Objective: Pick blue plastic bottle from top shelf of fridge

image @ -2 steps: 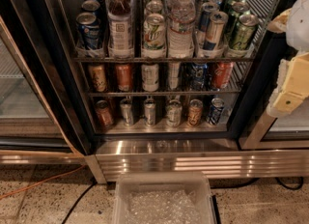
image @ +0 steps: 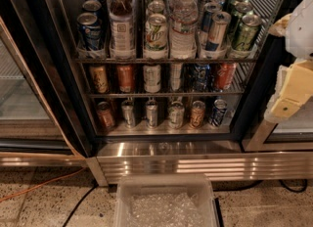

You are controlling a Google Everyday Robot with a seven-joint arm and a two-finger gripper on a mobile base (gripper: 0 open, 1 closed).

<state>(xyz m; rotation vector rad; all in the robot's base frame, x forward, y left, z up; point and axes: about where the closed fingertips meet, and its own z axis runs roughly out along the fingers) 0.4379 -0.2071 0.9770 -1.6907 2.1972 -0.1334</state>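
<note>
The plastic bottle point(image: 122, 24) stands upright at the front of the top shelf point(image: 166, 60) of the fridge point(image: 171, 148), second lane from the left. It has a white cap, dark liquid and a pale label. A dark blue can point(image: 91, 31) stands to its left and a green-white can point(image: 156, 34) to its right. My gripper point(image: 278, 70) hangs at the right edge of the view, outside the fridge and well right of the bottle. It is open and empty.
Clear water bottles point(image: 184, 23) and more cans fill the other top lanes. Two lower racks point(image: 161, 95) hold several cans. A clear plastic bin point(image: 166, 202) sits on the floor before the steel base. An orange cable point(image: 39, 188) lies on the floor at left.
</note>
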